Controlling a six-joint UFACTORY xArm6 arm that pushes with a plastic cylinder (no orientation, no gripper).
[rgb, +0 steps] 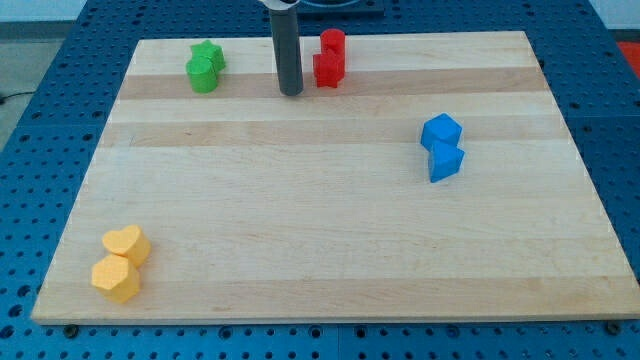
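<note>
My tip (291, 92) rests on the wooden board (320, 230) near the view's top, just left of two red blocks. The lower red block (327, 70) is the nearest to the tip, a small gap away, and the other red block (333, 42) stands right behind it. Further left sit two green blocks (205, 67) pressed together. At the view's right, a blue cube-like block (441, 131) touches a second blue block (446, 163) below it. Two yellow blocks lie at the bottom left: a heart-like block (127, 244) and a hexagonal block (116, 279).
The board lies on a blue perforated table (40, 120) that surrounds it on all sides. The rod's upper part leaves the view at the top edge.
</note>
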